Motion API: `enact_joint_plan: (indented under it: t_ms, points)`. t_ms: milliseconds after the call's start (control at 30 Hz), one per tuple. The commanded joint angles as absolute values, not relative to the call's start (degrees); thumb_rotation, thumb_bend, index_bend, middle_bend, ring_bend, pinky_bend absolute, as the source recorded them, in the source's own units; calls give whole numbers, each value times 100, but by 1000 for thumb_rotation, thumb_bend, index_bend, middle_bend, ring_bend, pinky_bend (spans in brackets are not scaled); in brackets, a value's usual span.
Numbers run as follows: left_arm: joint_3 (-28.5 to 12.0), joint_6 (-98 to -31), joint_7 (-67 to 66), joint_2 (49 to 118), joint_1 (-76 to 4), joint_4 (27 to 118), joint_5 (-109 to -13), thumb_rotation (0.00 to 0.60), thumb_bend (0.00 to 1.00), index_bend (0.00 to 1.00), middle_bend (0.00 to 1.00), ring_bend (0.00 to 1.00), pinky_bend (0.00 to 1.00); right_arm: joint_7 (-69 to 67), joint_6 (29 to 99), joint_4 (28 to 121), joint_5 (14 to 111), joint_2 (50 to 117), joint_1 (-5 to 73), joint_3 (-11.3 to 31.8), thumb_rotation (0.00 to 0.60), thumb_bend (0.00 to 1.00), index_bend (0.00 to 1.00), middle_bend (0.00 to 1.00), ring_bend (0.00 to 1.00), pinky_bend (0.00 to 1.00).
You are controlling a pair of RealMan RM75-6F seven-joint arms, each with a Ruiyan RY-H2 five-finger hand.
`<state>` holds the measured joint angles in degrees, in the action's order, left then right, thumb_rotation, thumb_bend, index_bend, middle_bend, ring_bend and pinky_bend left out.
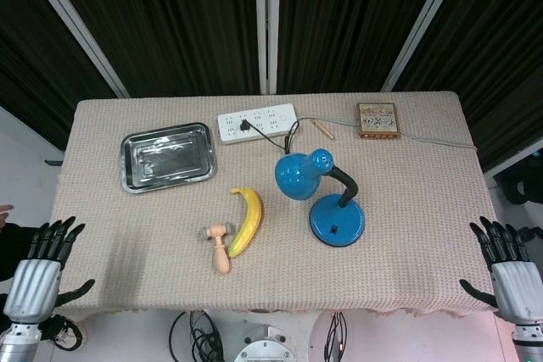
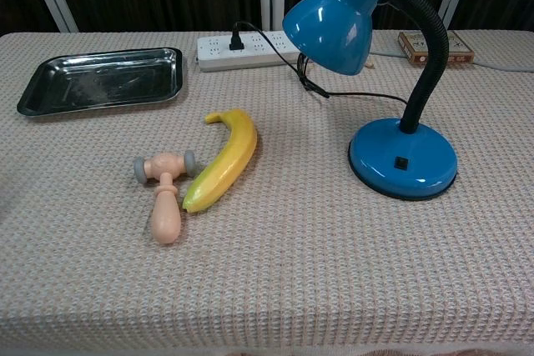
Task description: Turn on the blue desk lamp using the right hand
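I see the blue desk lamp [image 1: 327, 201] right of centre on the worktop [image 1: 424, 235], shade aimed left at the banana [image 1: 245, 221]. My right hand [image 1: 509, 273] and left hand [image 1: 42, 270] hang off the edges, fingers spread, holding nothing.

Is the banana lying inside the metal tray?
No, the banana lies on the tablecloth beside the toy hammer, apart from the metal tray.

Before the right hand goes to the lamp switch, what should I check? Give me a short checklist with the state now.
1. Right hand holds nothing, fingers apart: ok.
2. Switch on the lamp base is visible and uncovered: ok.
3. Lamp plugged into the power strip: ok, a black plug sits in it.
4. Table between right hand and base is free: ok.
5. Power strip itself live: cannot tell.
6. Left hand away from lamp: ok.
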<state>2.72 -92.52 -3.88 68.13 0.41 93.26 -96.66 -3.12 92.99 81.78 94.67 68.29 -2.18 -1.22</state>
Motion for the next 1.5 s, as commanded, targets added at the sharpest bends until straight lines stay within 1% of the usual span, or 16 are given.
enact_joint_plan:
  t_ms: [33, 400, 500, 567, 667, 700, 767, 833, 900, 933, 1000, 1033, 1100, 1200, 1333, 1500]
  points:
    - [276, -9247, -379, 6825, 40, 9320, -9666, 600, 23, 99, 36, 0, 0, -312, 9288, 8175, 9474, 6833, -214, -128, 600, 0, 0, 0, 0, 0]
    - [292, -9294, -358, 6800, 56, 9321, -9724, 600, 23, 98, 36, 0, 0, -335, 9315, 8183, 9492, 6829, -227, -135, 600, 0, 0, 0, 0, 0]
    - [290, -9293, -336, 6820, 52, 9306, -9728, 600, 23, 98, 36, 0, 0, -319, 9289, 8198, 9517, 6818, -213, -151, 600, 39, 0, 0, 0, 0]
    - [307, -9268, -346, 6853, 56, 9278, -9724, 600, 23, 99, 36, 0, 0, -299, 9257, 8213, 9555, 6796, -198, -179, 600, 153, 0, 0, 0, 0]
    - [329, -9225, -375, 6904, 65, 9222, -9699, 600, 23, 99, 35, 0, 0, -245, 9189, 8248, 9636, 6761, -160, -230, 600, 468, 0, 0, 0, 0]
    - [331, -9217, -367, 6912, 66, 9216, -9689, 600, 23, 98, 35, 0, 0, -224, 9161, 8266, 9657, 6756, -146, -246, 600, 544, 0, 0, 0, 0]
    - [321, -9211, -357, 6917, 57, 9205, -9684, 600, 23, 98, 35, 0, 0, -205, 9112, 8297, 9725, 6764, -105, -274, 600, 747, 0, 0, 0, 0]
    - [310, -9217, -355, 6921, 42, 9204, -9706, 600, 23, 98, 36, 0, 0, -193, 9100, 8308, 9795, 6792, -63, -279, 600, 866, 0, 1, 3, 12]
    - [311, -9212, -358, 6932, 32, 9210, -9725, 600, 23, 98, 35, 0, 0, -237, 9135, 8280, 9899, 6840, -21, -279, 600, 924, 0, 64, 80, 153]
    - [319, -9205, -366, 6941, 30, 9211, -9737, 600, 23, 98, 35, 0, 0, -275, 9148, 8251, 9980, 6866, 11, -292, 600, 923, 0, 167, 178, 277]
    - [337, -9192, -382, 6953, 32, 9210, -9746, 600, 24, 98, 36, 0, 0, -333, 9105, 8230, 10089, 6889, 75, -330, 600, 902, 0, 418, 381, 449]
    - [346, -9191, -389, 6958, 37, 9208, -9750, 600, 24, 98, 36, 0, 0, -374, 9055, 8235, 10157, 6900, 126, -358, 600, 876, 0, 546, 477, 511]
    - [353, -9206, -389, 6960, 49, 9204, -9753, 600, 23, 99, 36, 0, 0, -329, 8955, 8245, 10229, 6926, 203, -386, 600, 817, 0, 684, 574, 568]
    - [362, -9237, -369, 6951, 69, 9205, -9757, 600, 23, 99, 36, 0, 0, -168, 8691, 8390, 10270, 6963, 328, -439, 600, 749, 0, 778, 637, 599]
    - [375, -9240, -361, 6938, 76, 9203, -9768, 600, 23, 98, 35, 0, 0, 213, 8049, 8787, 10133, 6923, 561, -492, 600, 656, 0, 840, 677, 613]
    - [385, -9228, -339, 6931, 76, 9203, -9766, 600, 23, 99, 35, 0, 0, 876, 7128, 9390, 9733, 6906, 947, -397, 600, 642, 0, 869, 698, 625]
